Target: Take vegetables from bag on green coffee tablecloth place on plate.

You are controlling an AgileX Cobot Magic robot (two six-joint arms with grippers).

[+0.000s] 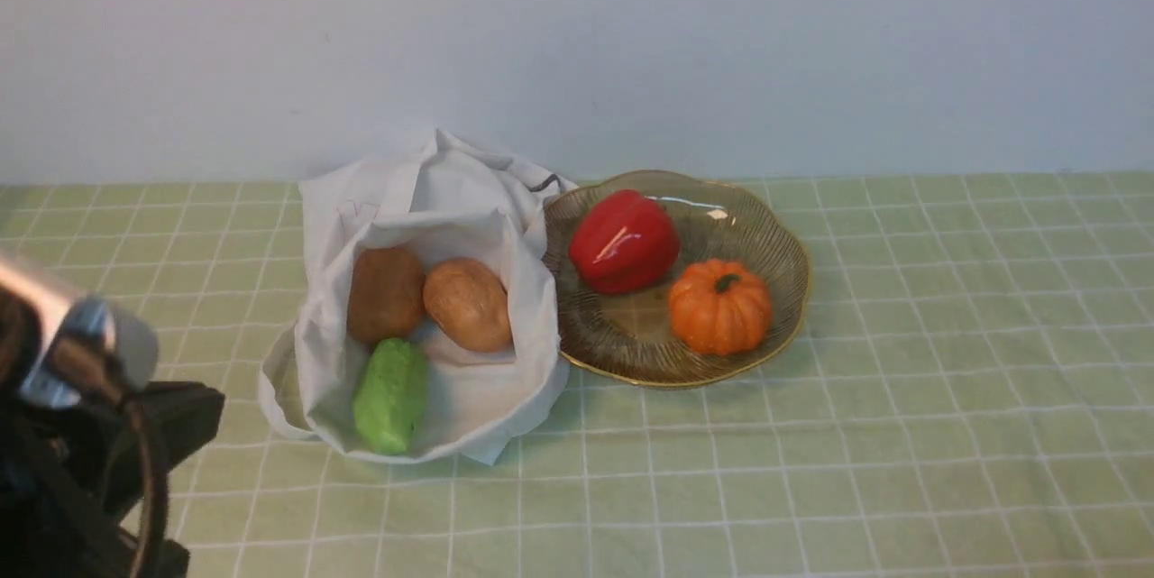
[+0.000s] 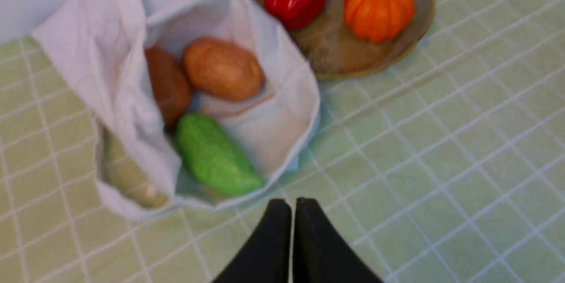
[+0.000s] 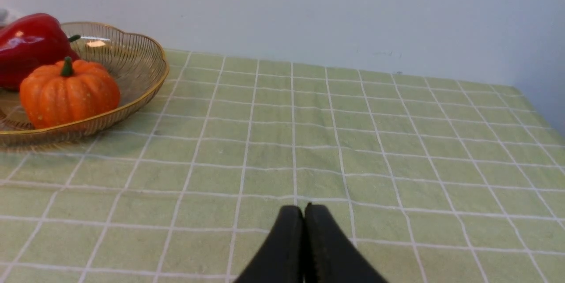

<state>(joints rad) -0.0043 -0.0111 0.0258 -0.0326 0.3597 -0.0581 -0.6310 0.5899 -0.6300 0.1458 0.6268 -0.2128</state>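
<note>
Both left hand (image 2: pixel 292 202) and right hand (image 3: pixel 304 207) closed, empty; pumpkin (image 1: pixel 719 307) beside pepper (image 1: pixel 624 240) on plate (image 1: pixel 622 339)

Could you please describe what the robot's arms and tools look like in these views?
The left tool and right tool each have two matte black fingers tapering to rounded tips. The left arm is black, with a silvery-grey cylinder and a dark cable looping beside it. No markings show; the right arm itself is unseen.

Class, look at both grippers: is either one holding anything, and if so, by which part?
Nothing is held. The left gripper is shut and empty near the bag; the right gripper is shut and empty above the green tablecloth.
</note>
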